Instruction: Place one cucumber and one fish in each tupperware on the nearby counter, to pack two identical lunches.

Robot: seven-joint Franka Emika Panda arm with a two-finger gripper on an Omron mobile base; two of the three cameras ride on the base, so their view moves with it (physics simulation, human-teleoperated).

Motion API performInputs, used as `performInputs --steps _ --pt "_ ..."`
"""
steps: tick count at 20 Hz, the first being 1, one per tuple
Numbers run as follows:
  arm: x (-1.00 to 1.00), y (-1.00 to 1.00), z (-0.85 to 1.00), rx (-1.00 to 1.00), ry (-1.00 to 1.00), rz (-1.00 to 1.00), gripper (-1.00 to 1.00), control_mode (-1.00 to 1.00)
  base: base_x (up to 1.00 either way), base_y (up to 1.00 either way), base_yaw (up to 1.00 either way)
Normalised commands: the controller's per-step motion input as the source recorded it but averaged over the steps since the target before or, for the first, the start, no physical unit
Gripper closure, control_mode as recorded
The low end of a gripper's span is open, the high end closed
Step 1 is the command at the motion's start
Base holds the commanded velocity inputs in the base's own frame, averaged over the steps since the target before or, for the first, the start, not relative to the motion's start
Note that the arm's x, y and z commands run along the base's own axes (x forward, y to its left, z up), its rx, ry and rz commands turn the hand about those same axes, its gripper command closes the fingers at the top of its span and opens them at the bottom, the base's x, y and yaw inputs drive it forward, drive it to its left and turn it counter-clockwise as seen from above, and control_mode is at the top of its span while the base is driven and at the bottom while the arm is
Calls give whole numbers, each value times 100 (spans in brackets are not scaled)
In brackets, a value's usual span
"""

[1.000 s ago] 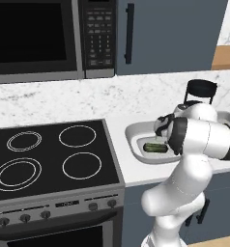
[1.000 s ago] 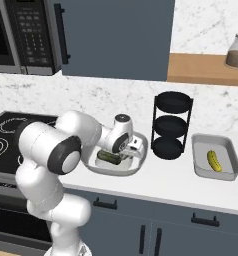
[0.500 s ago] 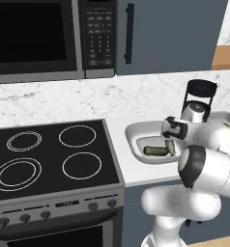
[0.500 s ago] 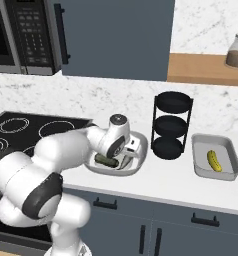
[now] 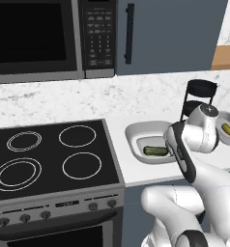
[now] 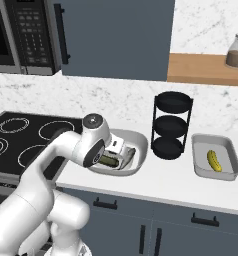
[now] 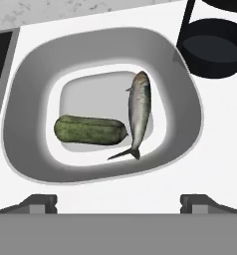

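The hand (image 7: pixel 118 201) is hanging right over the white tub (image 7: pixel 26 124), its two dark fingertips (image 7: pixel 41 201) standing wide apart at the near edge and gripping nothing. In the right base view the hand (image 6: pixel 116 150) is sitting at the tub's (image 6: pixel 136 142) near-left rim, with the white arm curling up to it from the lower left.

Down in the tub, the dark green cucumber (image 7: pixel 90 130) is lying flat on the floor of the container, running crosswise. Just beside it the silver-grey fish (image 7: pixel 139 109) is lying lengthwise, head away from the hand and pointed tail toward it, its flank touching the end of the cucumber. Both are sitting free in the tub, and the left base view is showing the cucumber (image 5: pixel 155 151) there too, inside the tub (image 5: pixel 136 132).

The tub is resting on the white surface (image 6: pixel 156 180), just to the right of the black stovetop (image 5: pixel 49 159). Past the tub, the black three-tier rack (image 6: pixel 172 125) is standing upright, close to the tub's far corner. Beyond that to the right, the light-grey tray (image 6: pixel 216 172) is sitting well apart from the tub, and the yellow-green cucumber (image 6: pixel 213 160) is lying alone inside it. A second fish is not something I can make out.
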Motion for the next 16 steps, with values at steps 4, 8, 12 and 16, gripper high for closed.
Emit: performInputs --steps 4,8,12,16 --pt "-67 46 37 -1 0 0 -100 -100 0 0 0" --pt "-55 59 10 -5 0 0 -100 -100 0 0 0" --pt "-5 32 0 -4 2 1 -100 100 0 0 0" --pt "0 0 0 0 0 0 -100 100 -73 -32 -8"
